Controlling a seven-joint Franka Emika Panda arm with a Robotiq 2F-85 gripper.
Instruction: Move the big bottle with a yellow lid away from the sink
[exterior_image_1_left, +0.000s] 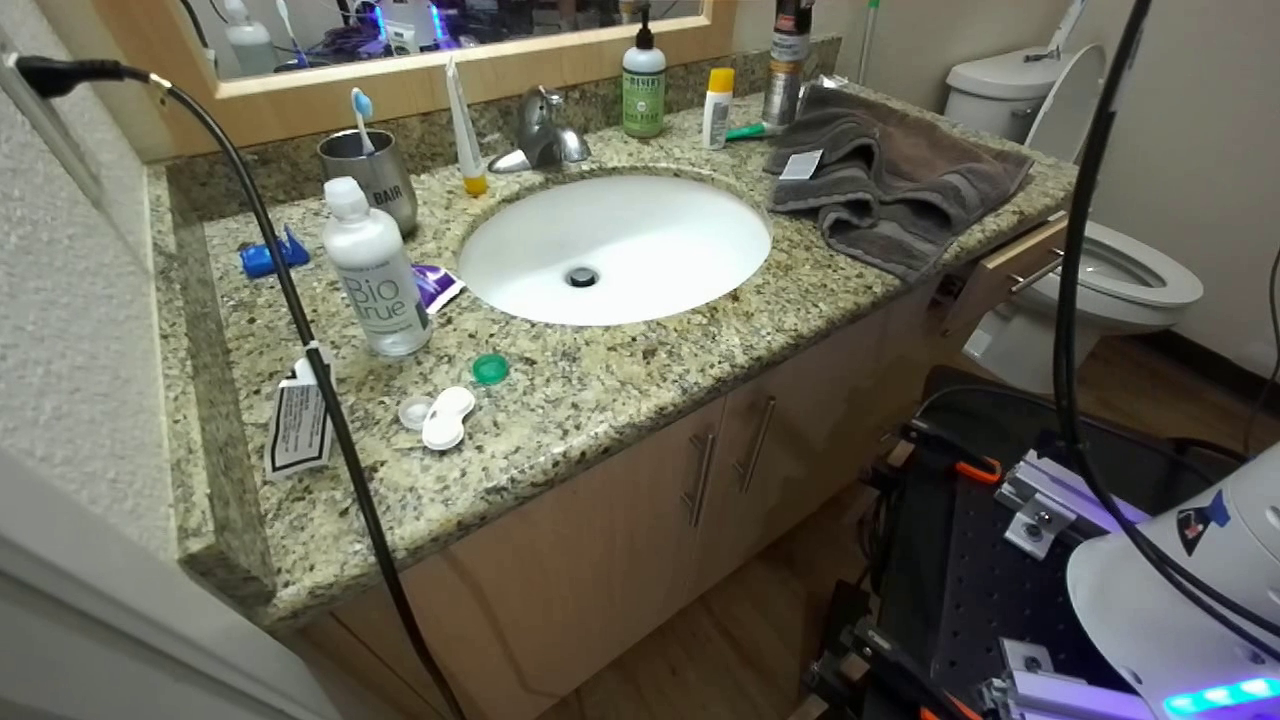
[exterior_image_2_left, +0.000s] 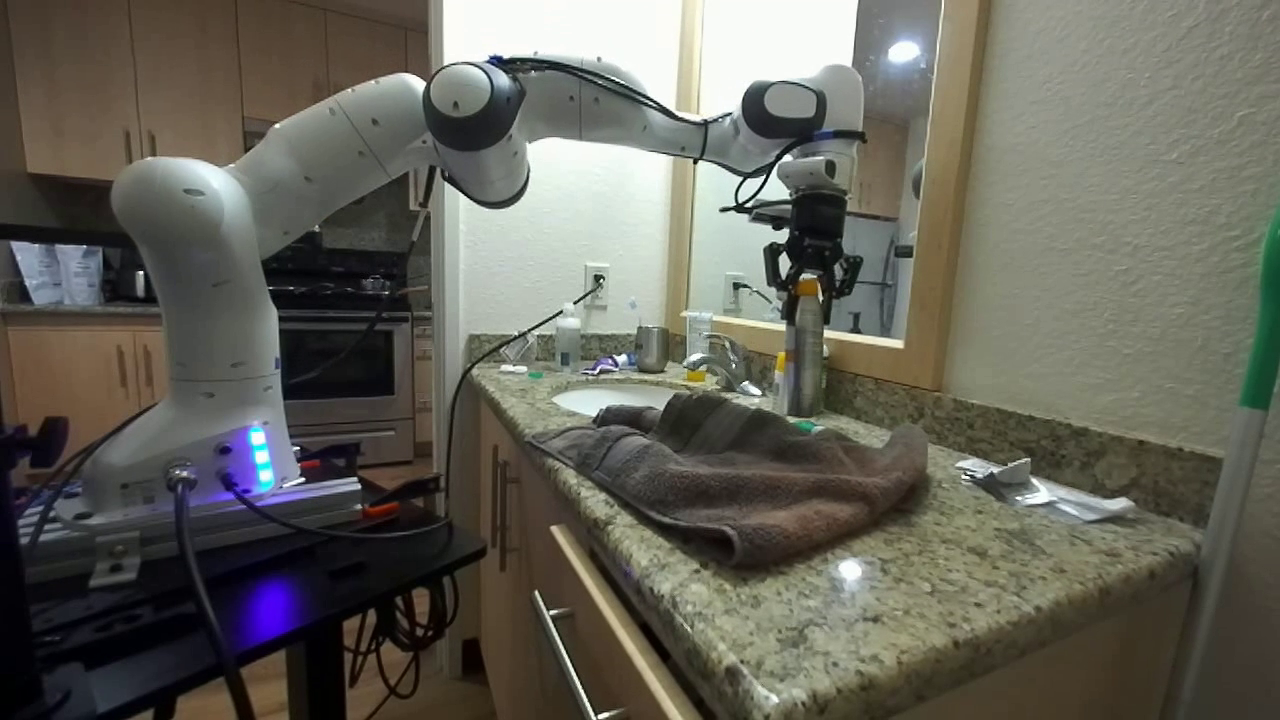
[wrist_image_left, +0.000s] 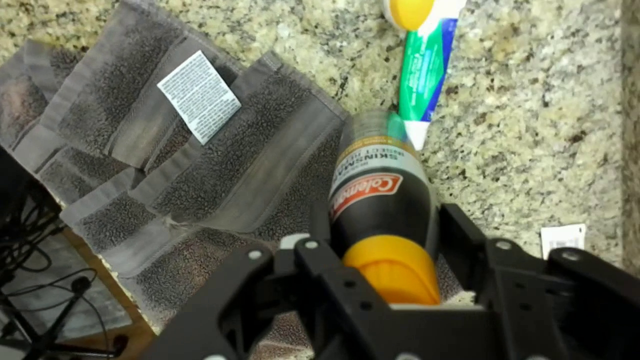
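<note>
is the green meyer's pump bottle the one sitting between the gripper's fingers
No, the wrist view shows the gripper straddling the yellow-capped Coleman bottle instead.

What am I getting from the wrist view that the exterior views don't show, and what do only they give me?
Only the wrist view: the legible Coleman name on the label of the big yellow-lidded bottle, and its lid seen from above.

Only the exterior views: the sink, the faucet, the Biotrue bottle, the steel cup and the mirror.

Shared: the big bottle's body, the shorter yellow-capped bottle, the green tube and the towel.
</note>
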